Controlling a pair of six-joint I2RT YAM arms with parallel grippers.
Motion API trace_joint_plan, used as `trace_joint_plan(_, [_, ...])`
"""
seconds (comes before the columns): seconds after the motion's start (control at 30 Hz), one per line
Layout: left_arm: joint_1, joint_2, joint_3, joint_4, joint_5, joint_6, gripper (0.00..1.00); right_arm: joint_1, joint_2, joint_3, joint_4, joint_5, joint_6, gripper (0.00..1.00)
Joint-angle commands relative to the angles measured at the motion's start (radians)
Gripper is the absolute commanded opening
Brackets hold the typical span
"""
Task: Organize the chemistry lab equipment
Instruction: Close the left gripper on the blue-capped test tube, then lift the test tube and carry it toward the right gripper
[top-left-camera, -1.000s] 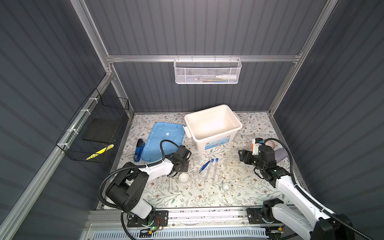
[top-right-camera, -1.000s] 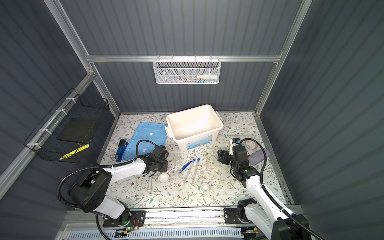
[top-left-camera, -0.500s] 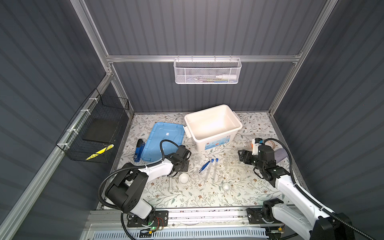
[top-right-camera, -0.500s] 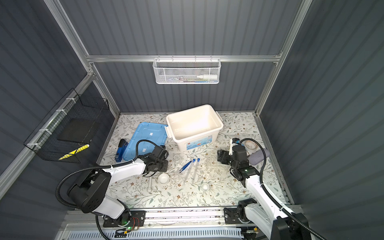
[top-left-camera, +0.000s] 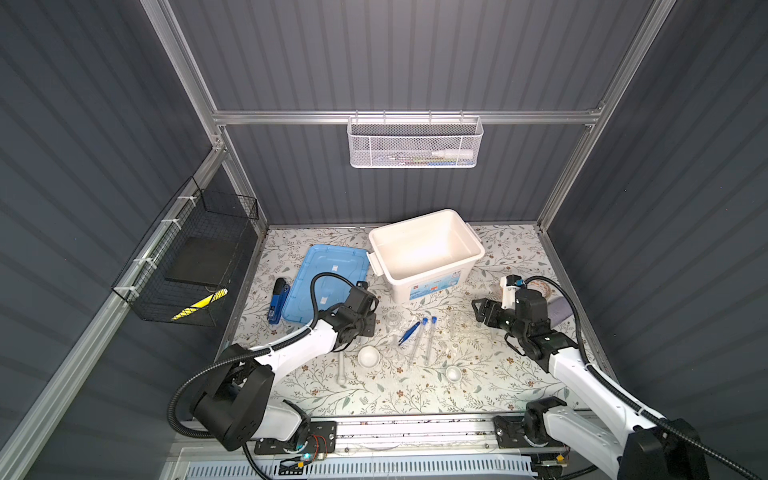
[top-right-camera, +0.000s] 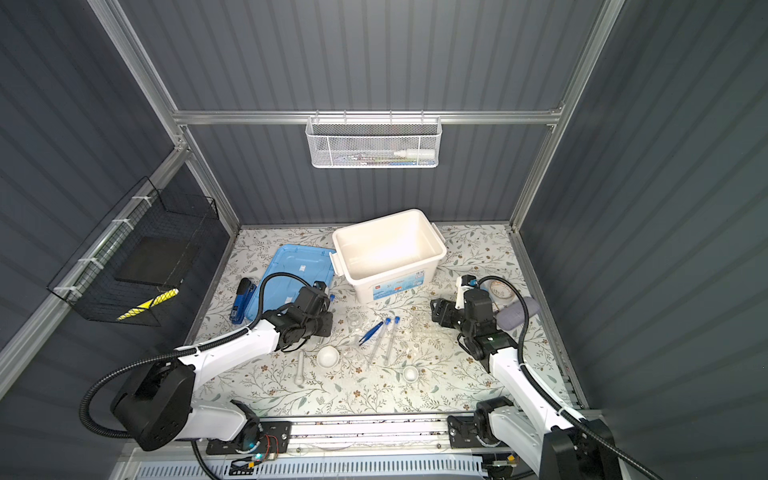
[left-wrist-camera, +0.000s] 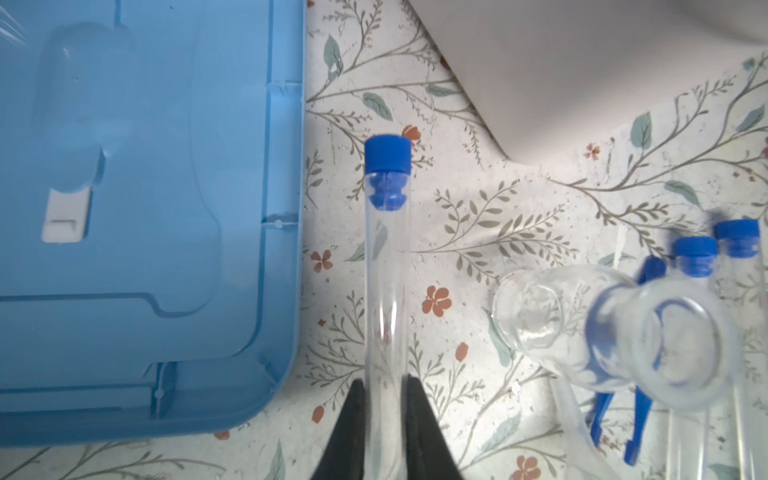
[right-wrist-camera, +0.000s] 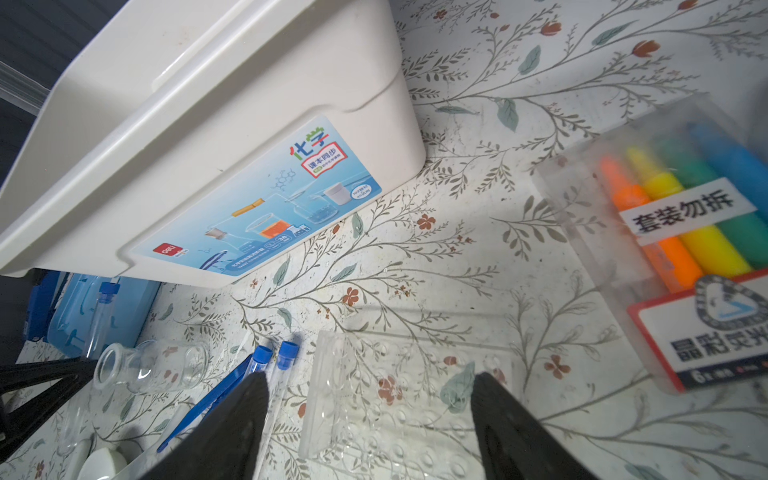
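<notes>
My left gripper (left-wrist-camera: 384, 382) is shut on a clear blue-capped test tube (left-wrist-camera: 386, 266); the tube's cap (top-right-camera: 331, 296) points toward the gap between the blue lid and the white bin. Two more test tubes (top-left-camera: 419, 338) (top-left-camera: 430, 338) lie side by side on the table next to blue tweezers (top-left-camera: 409, 332) and a small clear glass vessel (top-left-camera: 392, 320) on its side. My right gripper (right-wrist-camera: 370, 386) stands open above the clear tube rack (right-wrist-camera: 395, 399), its fingers at either side and apart from it. Two small white bowls (top-left-camera: 369, 356) (top-left-camera: 454, 374) and a white pestle (top-left-camera: 341, 365) lie nearer the front.
An open white bin (top-left-camera: 473, 249) stands at the back centre, with its blue lid (top-left-camera: 328, 282) flat to the left. A dark blue stapler (top-left-camera: 277, 301) lies left of the lid. A highlighter pack (right-wrist-camera: 685, 232) sits by my right arm. Wire baskets hang on the back wall (top-left-camera: 415, 141) and the left wall (top-left-camera: 195, 257).
</notes>
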Motion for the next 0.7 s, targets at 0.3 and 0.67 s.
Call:
trace_joint_plan(0.3, [-0.007,-0.140,0.049,-0.015,0.011,0.049,0.11,0.006,0.004,0.034,0.031,-0.047,0.023,0.78])
trace_joint_plan(0.67, [-0.023,-0.209,0.062,-0.003,0.031,0.063,0.11,0.006,-0.010,0.037,0.035,-0.060,0.032,0.78])
